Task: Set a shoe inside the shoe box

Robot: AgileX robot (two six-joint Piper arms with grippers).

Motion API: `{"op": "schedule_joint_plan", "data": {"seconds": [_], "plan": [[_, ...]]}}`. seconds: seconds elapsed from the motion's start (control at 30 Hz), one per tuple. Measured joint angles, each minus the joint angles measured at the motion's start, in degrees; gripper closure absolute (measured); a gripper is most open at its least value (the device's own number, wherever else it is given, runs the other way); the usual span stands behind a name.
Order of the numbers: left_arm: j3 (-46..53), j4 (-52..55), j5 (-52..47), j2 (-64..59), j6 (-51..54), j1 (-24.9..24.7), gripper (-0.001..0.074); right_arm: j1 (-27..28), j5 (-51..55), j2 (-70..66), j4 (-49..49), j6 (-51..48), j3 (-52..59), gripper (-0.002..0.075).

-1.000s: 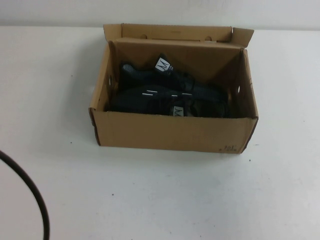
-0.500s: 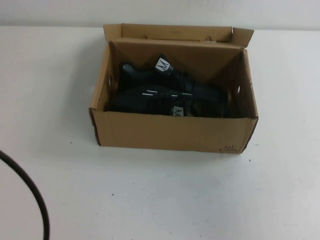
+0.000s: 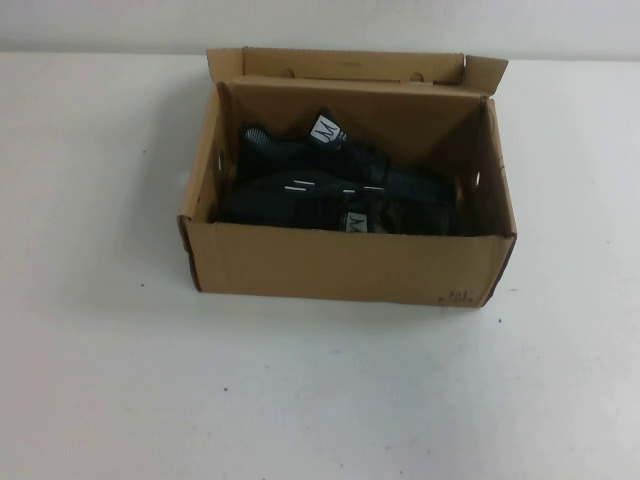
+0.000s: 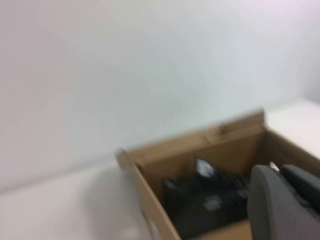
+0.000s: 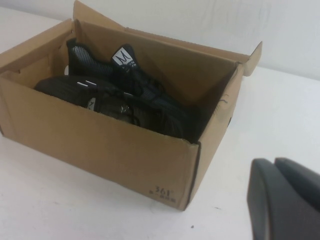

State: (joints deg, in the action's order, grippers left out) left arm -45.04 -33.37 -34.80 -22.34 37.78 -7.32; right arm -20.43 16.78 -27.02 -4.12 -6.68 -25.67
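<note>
The brown cardboard shoe box [image 3: 345, 265] stands in the middle of the table with its flap lid [image 3: 350, 65] folded back. Two black mesh shoes lie inside it: one shoe [image 3: 300, 190] by the front wall, the other [image 3: 335, 150] behind it with its white tongue label up. Neither gripper shows in the high view. In the left wrist view my left gripper [image 4: 279, 171] is shut and empty, off to the side of the box [image 4: 147, 197]. In the right wrist view my right gripper [image 5: 274, 164] is shut and empty, over the table near the box's corner [image 5: 185, 175].
White tabletop [image 3: 320, 400] surrounds the box on all sides, and a pale wall [image 3: 320, 20] runs behind the table's far edge.
The black cable that curved across the lower left of the high view has left the picture. The box and shoes have not moved.
</note>
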Motion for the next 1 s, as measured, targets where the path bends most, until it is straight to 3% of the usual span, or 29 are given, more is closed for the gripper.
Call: {"op": "schedule_joint_plan", "data": {"seconds": [0.13,0.27,0.37,0.47,0.8,1.0], "plan": [[11.4,1.1,13.6,9.5,-1.0,-0.2,0.0736,0.0,0.0,0.0,0.0,0.0,0.0,0.0743],[23.2,12.6,21.2,18.1,-13.6,-0.4,0.0736,0.0,0.0,0.0,0.0,0.0,0.0,0.0743],[30.3,25.5,21.6,22.1,-28.8,-0.4,0.0736,0.0,0.0,0.0,0.0,0.0,0.0,0.0743],[36.0,33.4,21.7,22.8,-37.4,-0.4,0.0736,0.0,0.0,0.0,0.0,0.0,0.0,0.0743],[46.0,36.5,20.7,22.9,-40.8,-0.4,0.0736,0.0,0.0,0.0,0.0,0.0,0.0,0.0743],[46.5,36.5,13.7,22.9,-40.8,-0.4,0.0736,0.0,0.0,0.0,0.0,0.0,0.0,0.0743]]}}
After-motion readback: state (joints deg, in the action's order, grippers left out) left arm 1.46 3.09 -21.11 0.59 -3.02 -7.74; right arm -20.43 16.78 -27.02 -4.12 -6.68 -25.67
